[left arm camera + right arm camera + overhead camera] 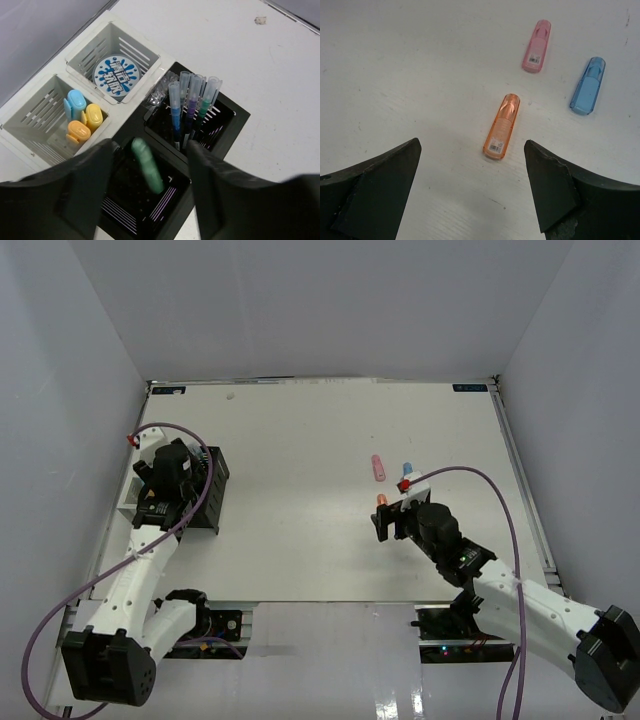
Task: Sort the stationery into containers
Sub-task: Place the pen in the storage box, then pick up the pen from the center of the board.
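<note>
Green chunky marker, blurred between the spread jaws of the left tool, looks mid-drop into the black slotted organizer at left; the right tool, jaws wide apart, must lower onto the orange translucent marker.

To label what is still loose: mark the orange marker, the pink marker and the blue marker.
orange marker (501,126), right wrist view, middle of its body.
pink marker (537,46), right wrist view, middle of its body.
blue marker (588,85), right wrist view, middle of its body.

White tabletop, pale enclosure walls on three sides, blue label at far-right corner, small scrap on the surface
</note>
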`<state>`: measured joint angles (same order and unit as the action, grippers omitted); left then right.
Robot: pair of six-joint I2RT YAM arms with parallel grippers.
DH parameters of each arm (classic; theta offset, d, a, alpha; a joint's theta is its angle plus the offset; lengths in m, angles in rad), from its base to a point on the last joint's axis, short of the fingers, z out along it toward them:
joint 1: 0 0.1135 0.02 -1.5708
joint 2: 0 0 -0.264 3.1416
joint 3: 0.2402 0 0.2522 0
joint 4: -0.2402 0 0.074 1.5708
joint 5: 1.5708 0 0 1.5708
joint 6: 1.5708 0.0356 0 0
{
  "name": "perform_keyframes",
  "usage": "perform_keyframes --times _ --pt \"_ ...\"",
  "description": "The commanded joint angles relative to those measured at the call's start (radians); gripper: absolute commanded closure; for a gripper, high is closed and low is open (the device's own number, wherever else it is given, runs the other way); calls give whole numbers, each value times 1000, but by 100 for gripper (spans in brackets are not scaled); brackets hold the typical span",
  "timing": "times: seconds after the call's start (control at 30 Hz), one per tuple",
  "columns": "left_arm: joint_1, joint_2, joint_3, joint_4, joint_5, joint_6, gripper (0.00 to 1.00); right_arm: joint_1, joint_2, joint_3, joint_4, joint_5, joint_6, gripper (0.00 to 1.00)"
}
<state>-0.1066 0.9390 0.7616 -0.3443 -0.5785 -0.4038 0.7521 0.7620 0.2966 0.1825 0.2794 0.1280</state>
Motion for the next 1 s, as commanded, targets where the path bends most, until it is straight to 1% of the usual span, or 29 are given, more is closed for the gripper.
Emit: perform_keyframes --times 0.0,0.13,0.27,0.3,0.33,0.37,0.47,0.5,0.53,0.6,0.67,0.7,0.87,0.9,0.97 --pt "4 -37 1 21 48 5 25 -4 60 68 -6 -10 16 10" --pt "4 -54 13 1 77 13 15 -5 137 124 -78 12 38 10" --pt "4 -68 27 -2 179 54 4 -11 223 171 -144 55 77 10" --pt "4 -63 47 -2 278 63 2 -14 259 185 -159 61 94 10" --pt "4 -54 57 -8 342 69 2 -17 279 194 -169 66 102 10" --pt "4 -27 83 -10 485 77 2 -23 324 205 -176 70 108 9" --pt "2 26 110 -13 714 65 2 -42 396 252 -225 80 142 7" --pt "1 58 119 -13 779 53 2 -48 445 265 -236 81 151 6" --pt "-4 75 131 -13 890 49 2 -56 470 286 -245 81 168 3" --pt "-28 104 139 -12 954 51 2 -74 529 299 -259 72 179 1" --pt "-51 104 130 -2 986 46 2 -83 574 311 -261 72 191 0" --pt "-53 100 117 7 994 42 2 -85 588 315 -259 72 193 5" --pt "-59 72 47 45 1068 8 2 -86 661 346 -261 84 194 14" --pt "-61 72 42 45 1082 2 2 -86 668 348 -259 86 197 18" --pt "-71 72 30 47 1114 -13 2 -86 681 346 -258 86 202 23"
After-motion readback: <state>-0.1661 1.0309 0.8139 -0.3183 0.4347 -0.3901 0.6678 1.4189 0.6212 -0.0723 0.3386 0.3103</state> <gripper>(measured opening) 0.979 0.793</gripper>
